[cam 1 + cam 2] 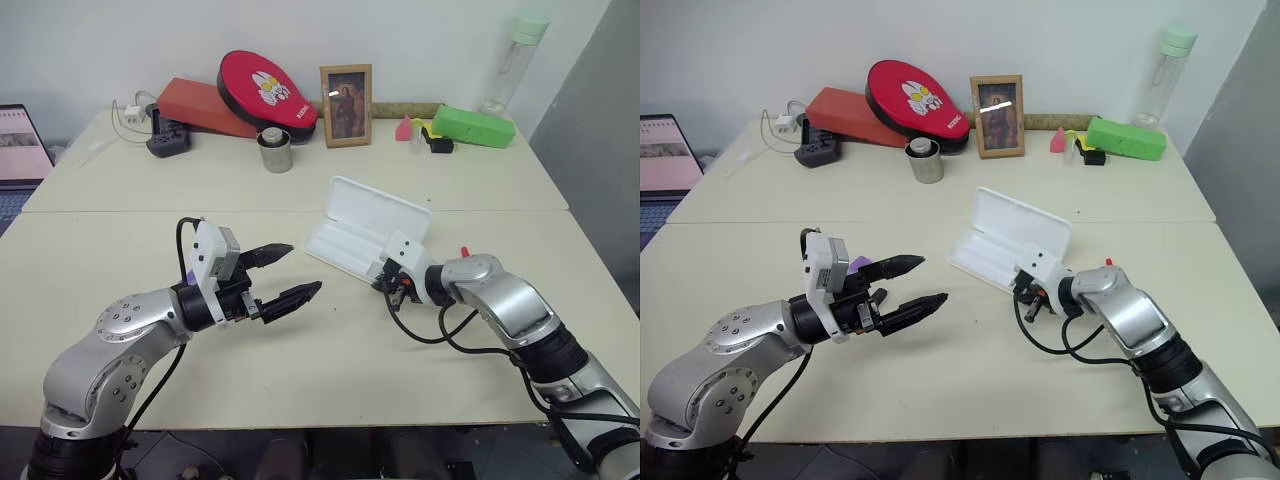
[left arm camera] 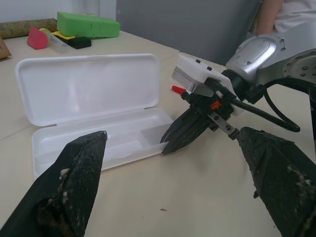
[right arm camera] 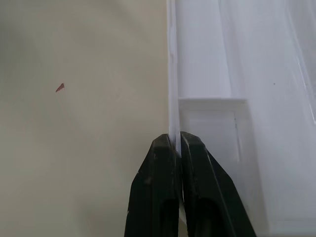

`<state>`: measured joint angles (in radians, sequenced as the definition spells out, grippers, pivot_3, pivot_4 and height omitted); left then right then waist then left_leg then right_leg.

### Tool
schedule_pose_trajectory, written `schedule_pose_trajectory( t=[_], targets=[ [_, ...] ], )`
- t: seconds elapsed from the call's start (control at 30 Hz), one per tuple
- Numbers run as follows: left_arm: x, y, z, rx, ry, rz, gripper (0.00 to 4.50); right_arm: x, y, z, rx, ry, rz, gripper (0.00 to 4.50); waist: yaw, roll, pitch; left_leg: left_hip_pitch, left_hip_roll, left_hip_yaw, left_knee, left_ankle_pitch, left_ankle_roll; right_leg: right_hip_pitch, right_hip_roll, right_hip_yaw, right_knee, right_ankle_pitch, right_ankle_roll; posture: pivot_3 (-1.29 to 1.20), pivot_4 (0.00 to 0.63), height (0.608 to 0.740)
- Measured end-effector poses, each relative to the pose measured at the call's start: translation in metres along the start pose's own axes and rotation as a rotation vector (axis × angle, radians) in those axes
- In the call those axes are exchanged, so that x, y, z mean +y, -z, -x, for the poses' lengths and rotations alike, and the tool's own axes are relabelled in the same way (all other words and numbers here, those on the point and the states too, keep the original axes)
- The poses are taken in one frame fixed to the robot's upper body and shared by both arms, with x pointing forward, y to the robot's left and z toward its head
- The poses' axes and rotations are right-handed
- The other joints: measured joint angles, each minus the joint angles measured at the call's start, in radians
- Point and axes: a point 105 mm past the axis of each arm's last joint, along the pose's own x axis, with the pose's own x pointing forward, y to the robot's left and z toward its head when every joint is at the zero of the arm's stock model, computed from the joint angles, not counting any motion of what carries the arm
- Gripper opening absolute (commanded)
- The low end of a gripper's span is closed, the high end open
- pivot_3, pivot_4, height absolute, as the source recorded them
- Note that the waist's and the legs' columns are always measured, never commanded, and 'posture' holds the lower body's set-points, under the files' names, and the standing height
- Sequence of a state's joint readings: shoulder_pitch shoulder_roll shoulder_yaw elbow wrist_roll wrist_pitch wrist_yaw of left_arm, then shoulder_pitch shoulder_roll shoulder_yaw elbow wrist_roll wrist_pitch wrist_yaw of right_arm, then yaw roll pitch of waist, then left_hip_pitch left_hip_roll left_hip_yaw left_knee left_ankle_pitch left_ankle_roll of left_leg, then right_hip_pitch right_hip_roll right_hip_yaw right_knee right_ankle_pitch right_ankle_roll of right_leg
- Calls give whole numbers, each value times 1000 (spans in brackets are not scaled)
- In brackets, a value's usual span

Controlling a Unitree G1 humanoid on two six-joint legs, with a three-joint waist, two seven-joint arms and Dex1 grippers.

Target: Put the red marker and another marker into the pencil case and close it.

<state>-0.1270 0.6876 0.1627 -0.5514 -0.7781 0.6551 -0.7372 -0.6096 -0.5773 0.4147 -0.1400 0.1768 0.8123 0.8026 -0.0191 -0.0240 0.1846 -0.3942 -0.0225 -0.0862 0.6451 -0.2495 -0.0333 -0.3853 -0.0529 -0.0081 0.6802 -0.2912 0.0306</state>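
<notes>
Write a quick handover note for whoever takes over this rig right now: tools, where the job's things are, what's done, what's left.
Left tool: open, holding nothing, above the table.
Right tool: shut on the front edge of the pencil case.
Pencil case: open on the table, lid up, no markers in its tray.
Red marker: a red end peeks out behind the right wrist.
Purple marker: partly hidden behind the left tool.
Done: none in the case.
Left: load both markers, close the case.

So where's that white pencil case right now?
The pencil case lies open mid-table, right of centre, its near edge pinched by the right gripper.
</notes>
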Motion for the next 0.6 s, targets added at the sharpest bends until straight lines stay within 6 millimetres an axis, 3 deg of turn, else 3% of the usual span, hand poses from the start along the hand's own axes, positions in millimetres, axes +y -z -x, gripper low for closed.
schedule_pose_trajectory(
  t=[0.27, 0.43, 0.6],
  targets=[
    [-10, 14, 26, 79, 6, 28, 4500, 31, -9, 22, -86, -239, 281, 24, -10, 1, 0, 1, 1, 0, 0, 0, 0, 0, -1, 0, 0, 0, 0, 0, 150, 740],
    [-15, 24, 45, 132, -12, 61, 4500, 43, 2, 12, -82, -329, 432, 24, -10, 1, 1, 2, 2, 0, 0, 0, 0, 1, 0, 0, 0, 0, 0, 0, 150, 740],
    [-16, 22, 48, 129, -16, 56, 4500, 42, 13, 4, -76, -370, 457, 24, -9, 1, 1, 1, 1, 0, 0, 0, 0, 1, -1, 1, 0, 0, 0, 0, 150, 740]
  ],
)
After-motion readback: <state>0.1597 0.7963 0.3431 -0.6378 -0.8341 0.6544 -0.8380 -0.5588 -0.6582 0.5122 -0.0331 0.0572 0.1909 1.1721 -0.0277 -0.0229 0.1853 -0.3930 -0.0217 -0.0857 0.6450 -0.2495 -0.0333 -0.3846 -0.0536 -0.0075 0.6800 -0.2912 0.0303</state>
